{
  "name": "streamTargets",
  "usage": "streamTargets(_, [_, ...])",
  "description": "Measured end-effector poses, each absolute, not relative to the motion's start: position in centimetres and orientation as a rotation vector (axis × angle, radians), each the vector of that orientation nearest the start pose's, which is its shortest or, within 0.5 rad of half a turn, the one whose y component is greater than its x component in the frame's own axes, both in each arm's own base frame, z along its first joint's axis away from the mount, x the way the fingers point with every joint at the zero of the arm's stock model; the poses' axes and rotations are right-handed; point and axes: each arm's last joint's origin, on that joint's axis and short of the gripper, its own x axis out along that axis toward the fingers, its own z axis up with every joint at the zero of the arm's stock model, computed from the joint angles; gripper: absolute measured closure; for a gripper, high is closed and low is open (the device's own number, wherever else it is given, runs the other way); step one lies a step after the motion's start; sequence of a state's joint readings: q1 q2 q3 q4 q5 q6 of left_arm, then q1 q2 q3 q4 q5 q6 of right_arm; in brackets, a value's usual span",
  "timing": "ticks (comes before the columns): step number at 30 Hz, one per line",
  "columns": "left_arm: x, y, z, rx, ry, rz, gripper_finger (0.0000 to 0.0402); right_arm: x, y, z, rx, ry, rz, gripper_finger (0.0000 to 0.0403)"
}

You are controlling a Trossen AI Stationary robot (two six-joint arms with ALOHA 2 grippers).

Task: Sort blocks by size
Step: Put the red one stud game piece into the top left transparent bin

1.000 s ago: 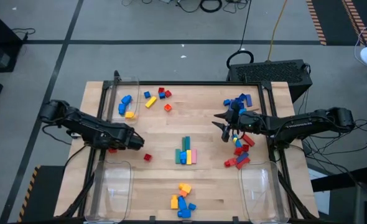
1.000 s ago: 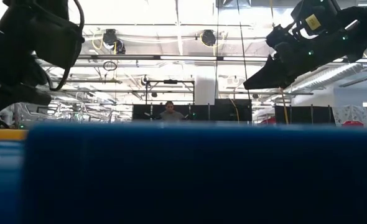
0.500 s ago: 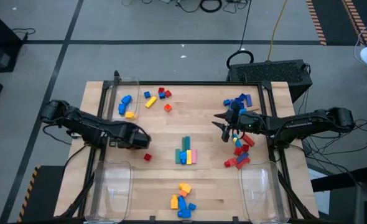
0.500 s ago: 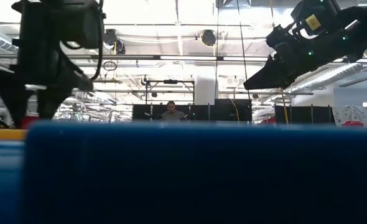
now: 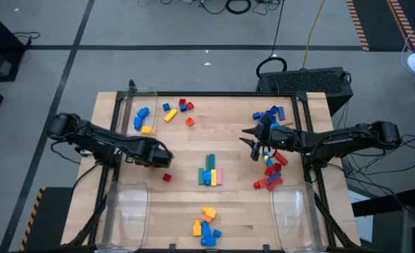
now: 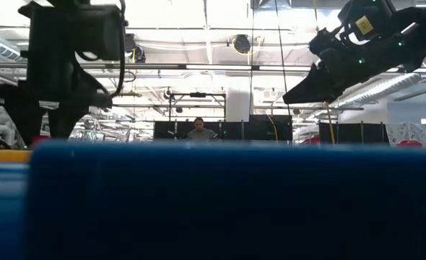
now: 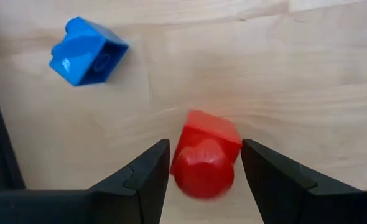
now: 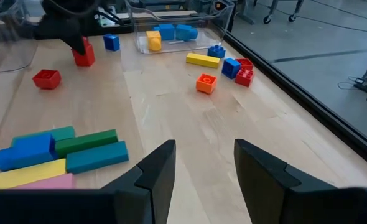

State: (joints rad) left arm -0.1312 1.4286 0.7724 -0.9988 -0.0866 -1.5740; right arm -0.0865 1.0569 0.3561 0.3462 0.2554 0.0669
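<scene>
Coloured blocks lie in groups on the wooden table (image 5: 228, 126). My left gripper (image 5: 160, 156) stands at the left of the middle, pointing down, shut on a small red block (image 7: 205, 155); the right wrist view shows that block (image 8: 84, 57) under the left gripper's dark fingers. A blue block (image 7: 87, 50) lies on the wood just beside it. My right gripper (image 5: 257, 144) hovers open over the right side, with nothing between its fingers (image 8: 155, 180). Green, blue, yellow and pink long bars (image 5: 209, 172) lie side by side mid-table. My left gripper pinches the small red block by two opposite sides (image 7: 178, 155) between its two fingers, which come from above and point down. The block sits tilted, with a round stud (image 7: 202, 177) toward the wrist camera. I cannot tell whether it is clear of the table.
A lone red block (image 5: 167, 177) lies near the left gripper. A clear bin (image 5: 143, 119) at the far left holds blue and yellow blocks, with loose ones (image 5: 179, 109) beside it. Piles lie at the far right (image 5: 271, 114), right (image 5: 271, 172) and near edge (image 5: 205, 226). Two clear bins (image 5: 126, 211) (image 5: 292, 211) stand near.
My left gripper has gone a little toward the table's right edge with the red block and has tipped from a slant until it points straight down, rolling somewhat as it went.
</scene>
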Motion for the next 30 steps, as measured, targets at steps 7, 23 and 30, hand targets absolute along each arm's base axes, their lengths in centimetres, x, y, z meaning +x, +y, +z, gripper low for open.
streamTargets(7, [21.5,-1.9,15.0,-0.971,1.369,1.123,0.0207,20.5,-2.3,18.9,0.034,0.335,-0.339,0.0255])
streamTargets(23, [22.7,-0.4,17.0,-0.961,1.338,1.027,0.0266,20.5,-2.3,18.9,0.029,0.329,-0.340,0.0255])
streamTargets(30, [23.5,1.5,21.0,-0.835,1.350,1.063,0.0266,20.6,-2.3,19.0,0.035,0.320,-0.340,0.0255])
